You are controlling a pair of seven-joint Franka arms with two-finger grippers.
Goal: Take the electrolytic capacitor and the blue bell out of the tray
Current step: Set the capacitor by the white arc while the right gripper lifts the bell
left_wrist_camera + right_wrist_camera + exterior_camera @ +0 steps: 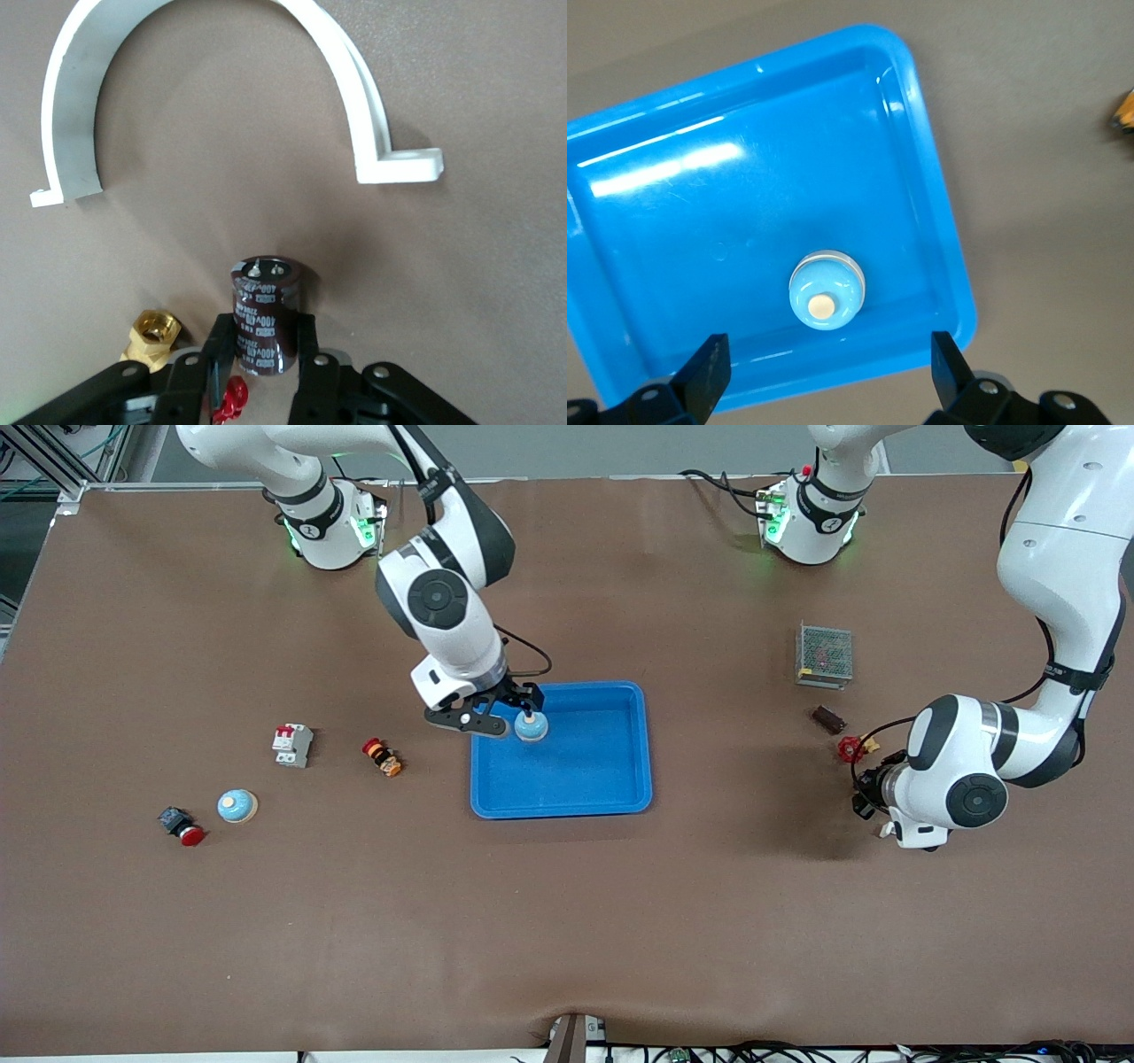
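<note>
Pale blue dome bell with a cream button [824,299] sitting upright in the shallow blue plastic tray [611,779], at the corner toward the right arm's end and farther from the front camera. Right gripper [530,710] poised over that bell, fingers [707,372] spread wide to either side, holding nothing. Dark brown cylindrical capacitor [264,315] on its side toward the left arm's end, clamped between the black fingers [305,350] of the left gripper [262,354], low over the mat. Just beside it a brass fitting with a red handle [155,338] and, near, a white plastic half-round pipe clamp [221,88]. Farther from the front camera, a small dark block [829,718] and a metal mesh box [825,654]. Toward the right arm's end, a second pale blue bell [236,805], a red-capped push button [182,825], a white circuit breaker [292,744] and a small orange and black part [383,757]. Mat plain brown, faintly creased; cables [797,1052] along the table edge nearest the front camera
</note>
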